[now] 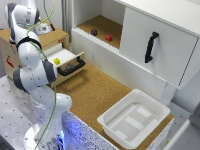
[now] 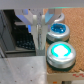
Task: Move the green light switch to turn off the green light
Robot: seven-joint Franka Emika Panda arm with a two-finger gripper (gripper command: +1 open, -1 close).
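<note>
— So, biggest first?
— White cabinet, cork table, arm, white bin, open drawer.
— And the green light?
— Lit, close by the wrist camera, beside a blue one.
— The switch?
— Can't pick it out.
— Gripper?
— Fingers close together, blurred; can't tell whether they hold anything.
</note>
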